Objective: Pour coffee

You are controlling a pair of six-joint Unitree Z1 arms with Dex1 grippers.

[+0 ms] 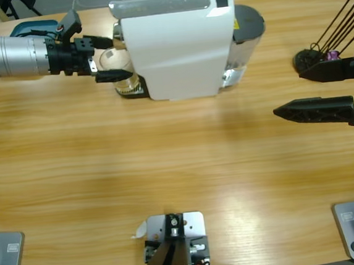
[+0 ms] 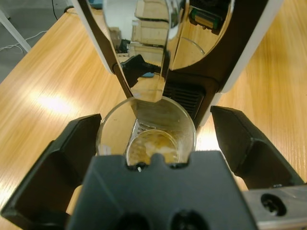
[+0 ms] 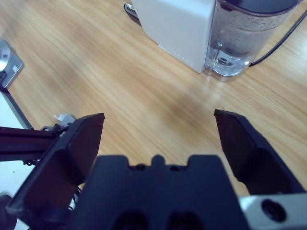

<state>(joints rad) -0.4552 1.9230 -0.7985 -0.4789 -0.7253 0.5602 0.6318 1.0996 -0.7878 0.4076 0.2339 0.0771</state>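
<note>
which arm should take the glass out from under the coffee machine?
Left. Its gripper already straddles the glass of coffee under the spout, jaws open. Right gripper hangs far off over bare table.

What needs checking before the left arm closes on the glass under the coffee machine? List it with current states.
1. Left end effector open around the glass: ok.
2. Glass upright under the coffee machine spout: ok.
3. Coffee in the glass, a shallow layer: ok.
4. Jaws touching the glass walls: not ok, a gap shows on the right side.
5. Right end effector open, apart from the machine: ok.
6. Spout clearance for lifting out: cannot tell.
</note>
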